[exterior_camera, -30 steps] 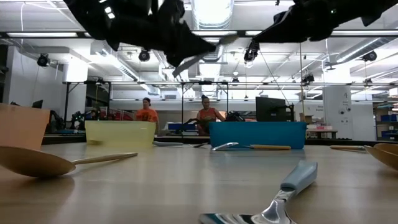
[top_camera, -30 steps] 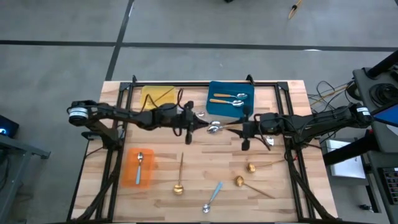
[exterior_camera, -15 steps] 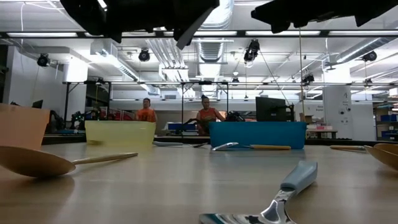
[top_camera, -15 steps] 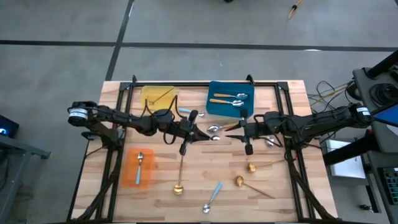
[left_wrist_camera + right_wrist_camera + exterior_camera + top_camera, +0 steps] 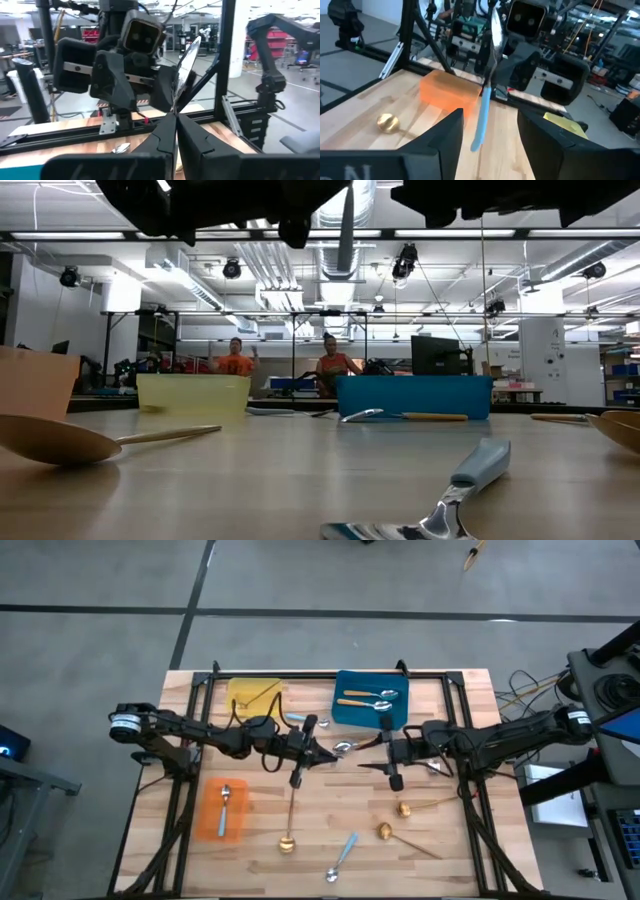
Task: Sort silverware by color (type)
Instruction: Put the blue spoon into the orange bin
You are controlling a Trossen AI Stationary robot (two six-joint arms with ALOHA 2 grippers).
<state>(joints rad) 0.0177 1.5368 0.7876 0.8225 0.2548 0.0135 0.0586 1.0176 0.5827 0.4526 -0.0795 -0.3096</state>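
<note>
My left gripper (image 5: pixel 326 753) is over the table's middle, shut on a spoon with a silver bowl (image 5: pixel 343 747) and a light-blue handle (image 5: pixel 480 122). My right gripper (image 5: pixel 366 755) is open. It faces that spoon from the right, a short way off and touching nothing. In the blue tray (image 5: pixel 350 715) lie two orange-handled spoons (image 5: pixel 366 703). One spoon (image 5: pixel 225 802) lies in the orange tray (image 5: pixel 208 815). Three gold spoons (image 5: pixel 288 830), (image 5: pixel 406 808), (image 5: pixel 386 832) and a blue-handled spoon (image 5: pixel 342 856) rest flat on the near half of the table. My left gripper pinches the spoon between its two fingers on the thin silver neck (image 5: pixel 176 102), just below the bowl. The fingers come level from the table's left, across the spoon. The spoon is lifted clear and stands upright, its bowl (image 5: pixel 188 52) above the fingers and its blue handle hanging below.
A yellow tray (image 5: pixel 252 696) sits at the far left, with a light-blue piece (image 5: pixel 292 720) beside it. A silver spoon (image 5: pixel 436 768) lies under my right arm. Black frame rails run along the table's sides. People stand in the room beyond the far edge (image 5: pixel 236 360).
My left gripper has drawn back a little toward the near edge with the spoon, which went from slanting to upright. My right gripper has moved up a little and opened wider.
</note>
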